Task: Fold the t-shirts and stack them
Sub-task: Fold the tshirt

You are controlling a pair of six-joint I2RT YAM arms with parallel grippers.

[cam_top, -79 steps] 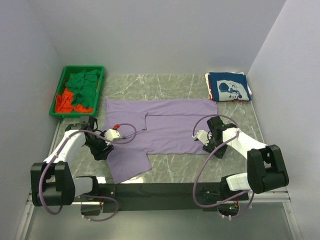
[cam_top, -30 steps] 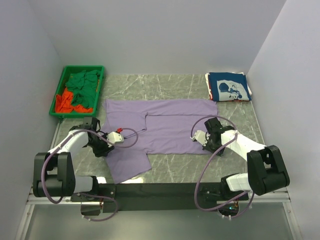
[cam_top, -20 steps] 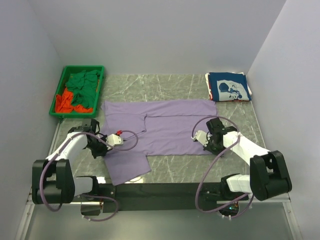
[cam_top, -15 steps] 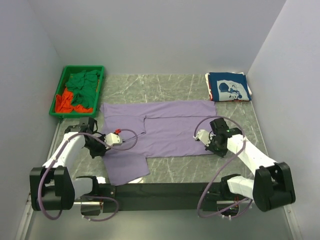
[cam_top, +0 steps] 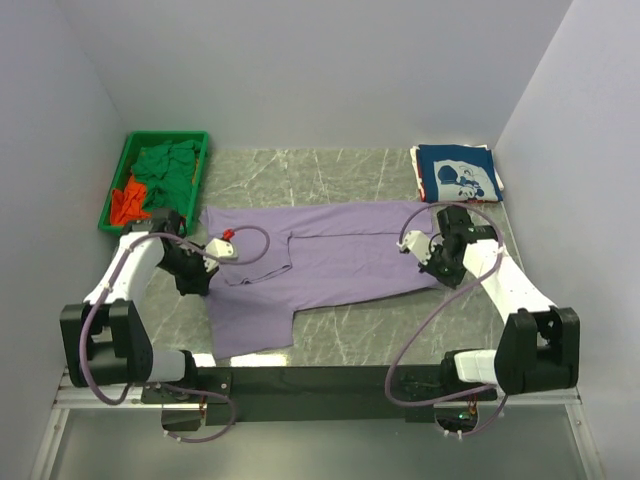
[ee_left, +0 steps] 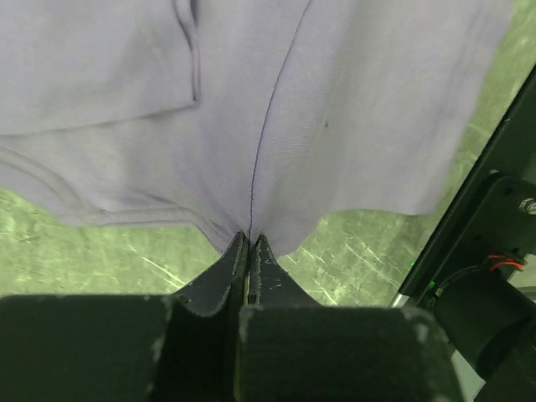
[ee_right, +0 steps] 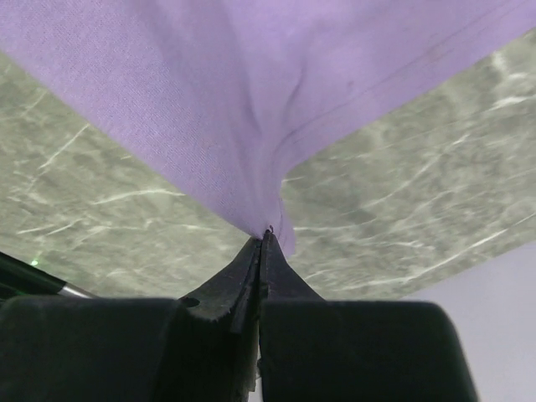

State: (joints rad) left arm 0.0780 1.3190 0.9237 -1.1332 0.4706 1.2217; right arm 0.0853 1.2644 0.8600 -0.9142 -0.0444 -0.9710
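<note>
- done so far, judging by the layout: one navy tee [cam_top: 457, 175] with white print lies folded flat at the far right corner of the bench [cam_top: 360, 330]. looks like the top of the stack.
- in hand: the lavender tee [cam_top: 340, 255], spread across the middle of the bench between the two arms, with one flap reaching toward the near left.
- left tool [ee_left: 249, 243]: jaws together, clamped on the lavender tee's left edge. the cloth rises to a peak at the pinch and a seam runs straight into it.
- right tool [ee_right: 263, 239]: jaws together, clamped on the tee's right edge. the cloth is tented up off the bench there.
- both ends pinched at once, so i read this as mid-fold or mid-straighten. the tee is wide and flat, nowhere near a folded packet.
- the top view shows a layered edge left of centre. cannot tell whether it is a folded-in sleeve or just an overlap.
- not started: green tees [cam_top: 165, 170] and an orange-red tee [cam_top: 125, 203] sit crumpled in the green bin [cam_top: 118, 165] at far left. cannot count them from here.
- left to do: finish folding the lavender tee, set it on the navy one, then pull, fold and stack each tee from the bin.
- rough estimate: at least two finished, one in progress, at least two waiting. under halfway.
</note>
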